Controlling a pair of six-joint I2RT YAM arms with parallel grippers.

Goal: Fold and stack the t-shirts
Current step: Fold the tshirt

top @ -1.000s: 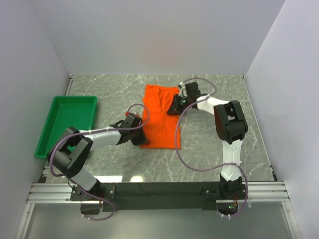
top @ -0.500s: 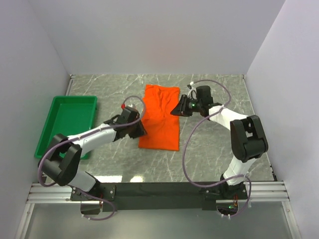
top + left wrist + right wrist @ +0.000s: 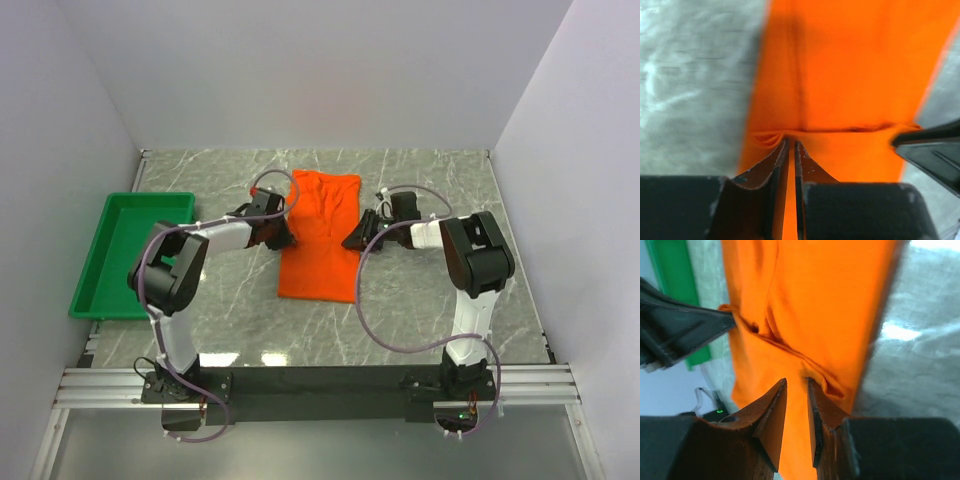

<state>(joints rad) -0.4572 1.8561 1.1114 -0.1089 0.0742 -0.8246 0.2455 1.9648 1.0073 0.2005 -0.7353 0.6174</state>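
T-shirt (image 3: 320, 258) edges near left gripper (image 3: 283, 237), right gripper (image 3: 352, 241) jaws

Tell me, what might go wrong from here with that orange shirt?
The left gripper and right gripper have yet to pinch the thin ridges at opposite edges of the plain orange cloth t-shirt; either might slip free when lifted. The taut crease between them suggests pulling apart could skew the fold.

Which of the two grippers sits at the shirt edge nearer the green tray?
The left gripper, at the orange t-shirt's edge facing the green tray; the right gripper is at the opposite edge.
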